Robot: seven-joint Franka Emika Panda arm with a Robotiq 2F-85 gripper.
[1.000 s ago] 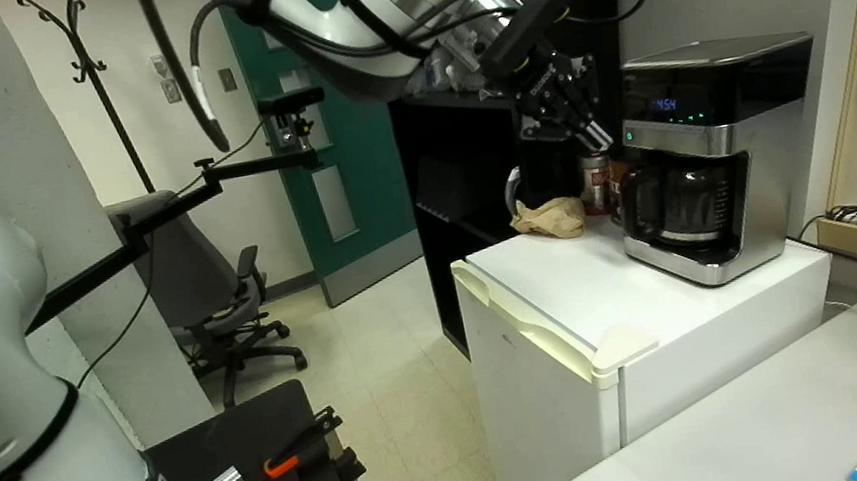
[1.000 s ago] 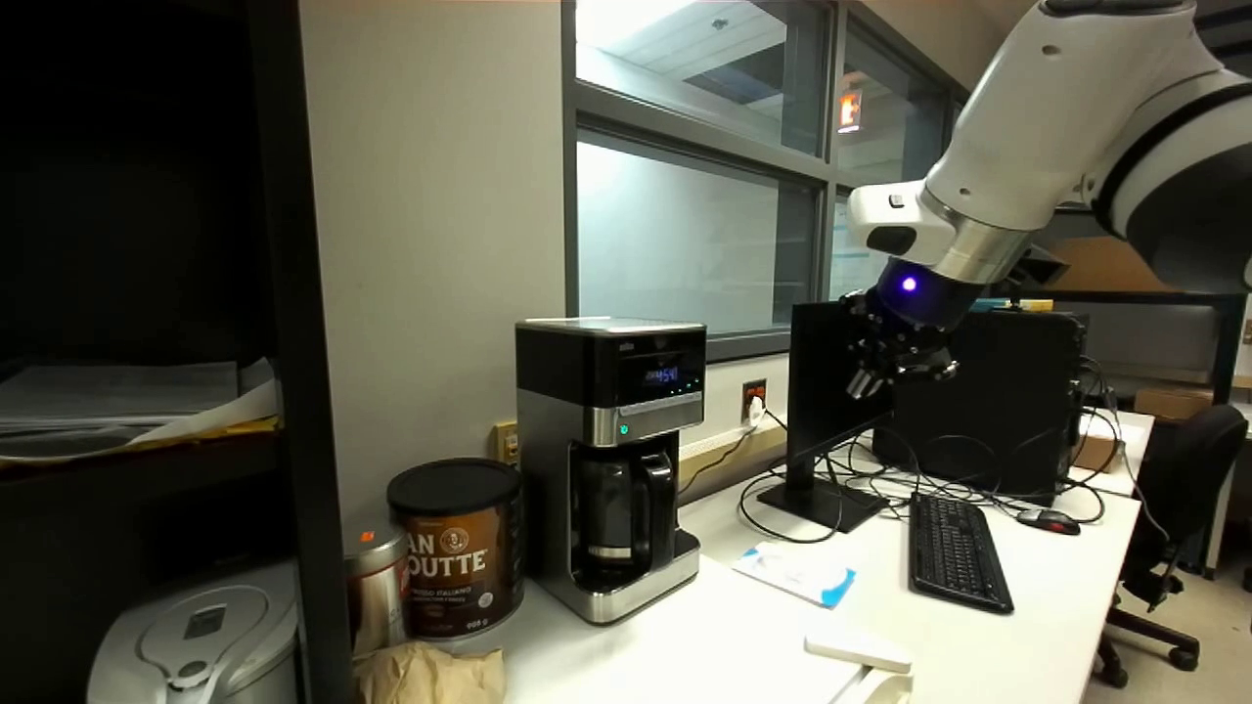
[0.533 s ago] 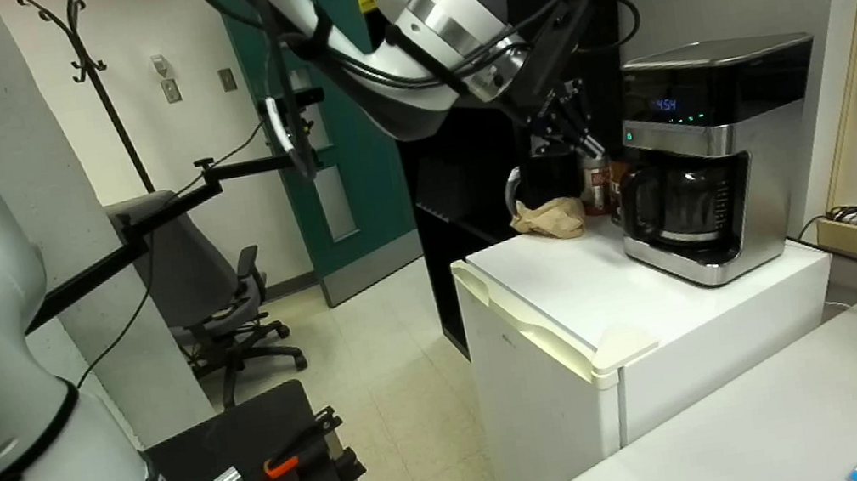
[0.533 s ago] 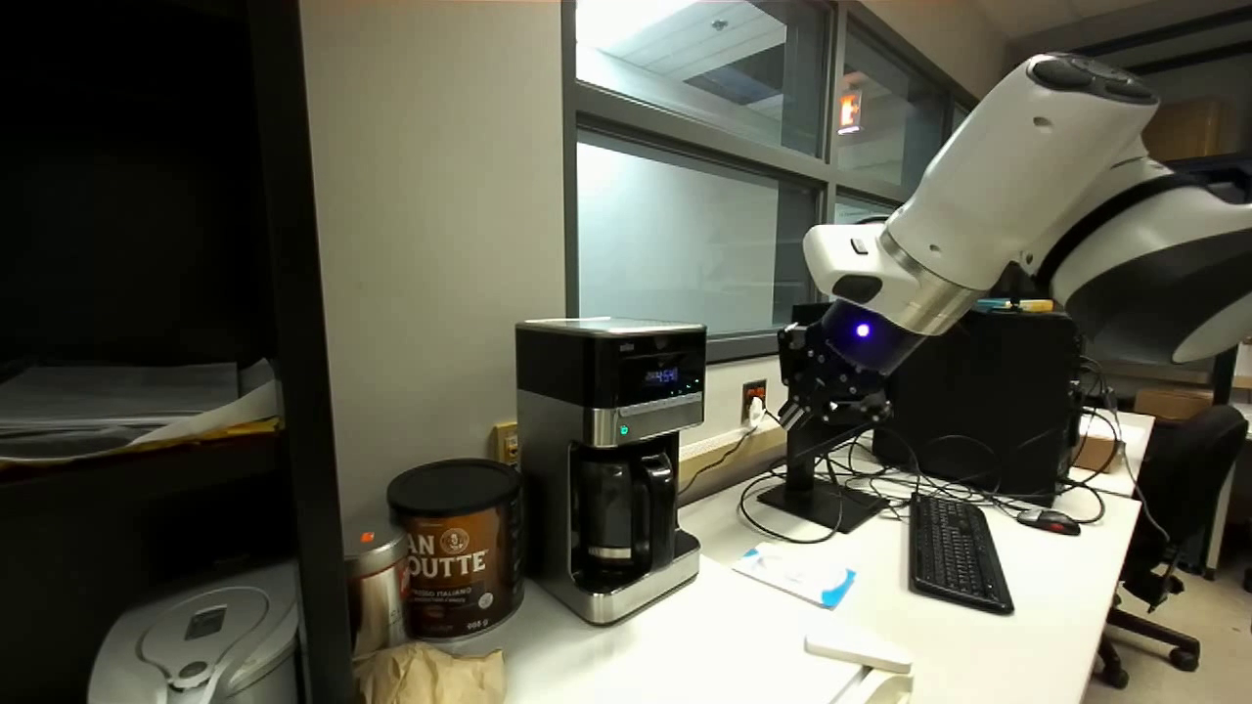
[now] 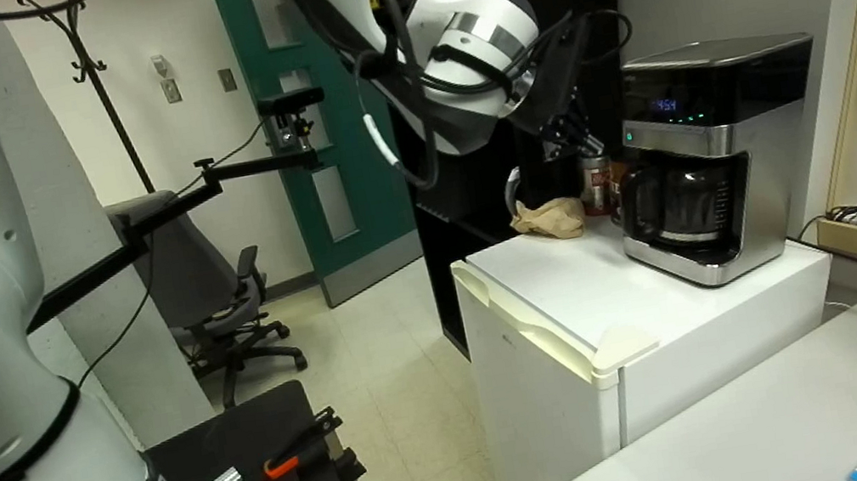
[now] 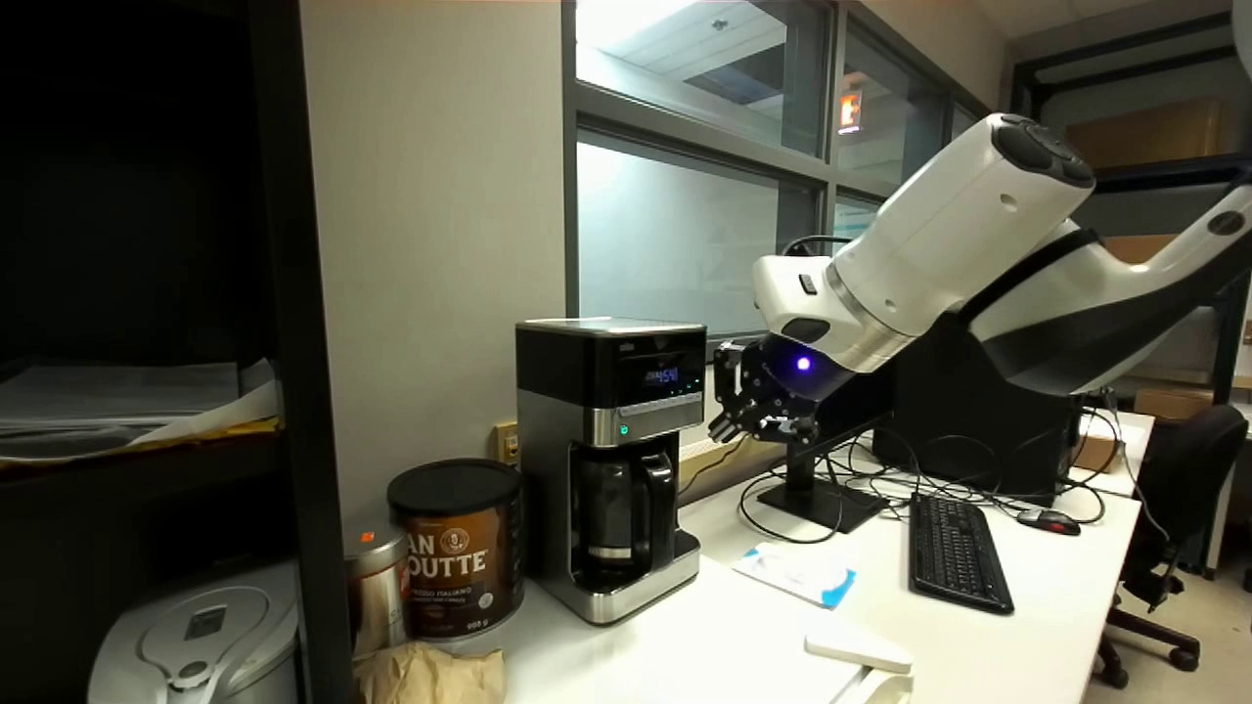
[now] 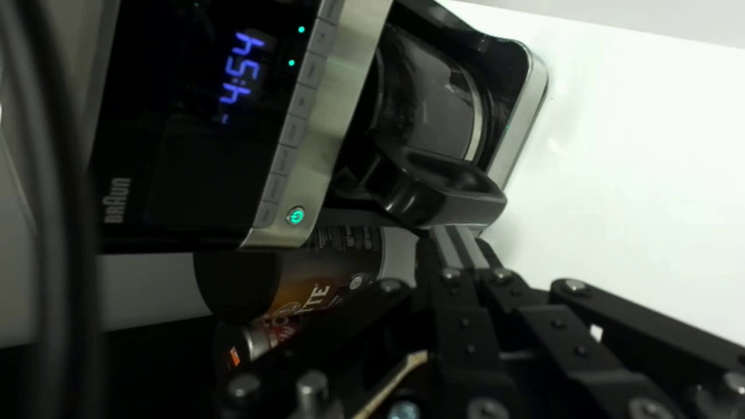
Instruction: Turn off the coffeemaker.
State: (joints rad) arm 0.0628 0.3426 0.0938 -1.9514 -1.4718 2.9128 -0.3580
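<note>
1. White fridge [image 5: 543, 394]: base cropped in an exterior view.
2. Coffeemaker [image 5: 714, 142]: on the fridge, cropped in the wrist view.
3. Gripper [image 7: 457, 237]: narrow, tips together.
4. Red canister [image 7: 276, 331]: partly hidden behind the gripper.
5. Buttons [image 7: 284, 160]: labels too small to read.

Coffeemaker [image 6: 604, 428] just beside my gripper [image 6: 724, 430]

It stands on the fridge [image 5: 540, 403], a gap between it and my gripper, the carafe [image 6: 611, 518] inside. In an exterior view I have the can [image 6: 460, 562] left of my gripper, past the coffeemaker; the paper bag [image 6: 430, 675] lies lower left, the keyboard [image 6: 959, 552] lower right on the desk [image 6: 1051, 621].
</note>
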